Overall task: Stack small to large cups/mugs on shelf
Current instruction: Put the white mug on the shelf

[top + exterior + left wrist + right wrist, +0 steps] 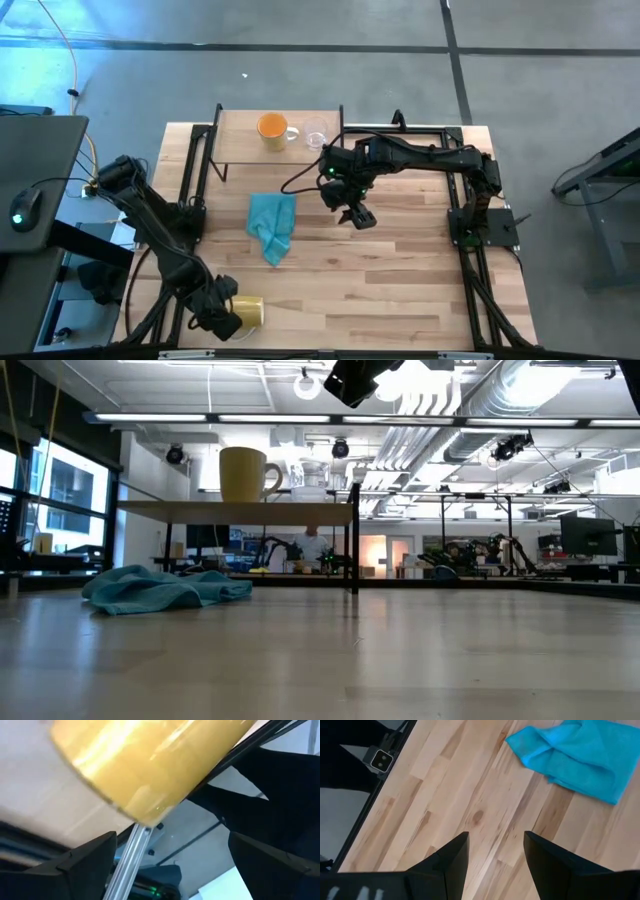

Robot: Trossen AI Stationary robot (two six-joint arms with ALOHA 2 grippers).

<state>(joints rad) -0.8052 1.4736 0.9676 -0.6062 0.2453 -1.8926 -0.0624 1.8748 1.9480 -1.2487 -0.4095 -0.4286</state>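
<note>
The orange mug (271, 128) stands upright on the shelf (235, 150), and the small clear glass cup (316, 134) stands beside it toward the table's right. In the low view the mug (245, 473) shows on the shelf top (235, 511). The larger yellow mug (248, 310) lies on its side at the table's near edge. My left gripper (222, 312) is right beside it, open; in the left wrist view the mug (145, 760) fills the space just ahead of the spread fingers, and no touch shows. My right gripper (355, 212) hangs open above the table's middle, holding nothing.
A crumpled teal cloth (272, 226) lies on the planks between the shelf and the near edge, left of my right gripper; it also shows in the right wrist view (575, 747). Black frame rails (195, 170) run along both table sides. Bare planks (400, 290) lie toward the near right.
</note>
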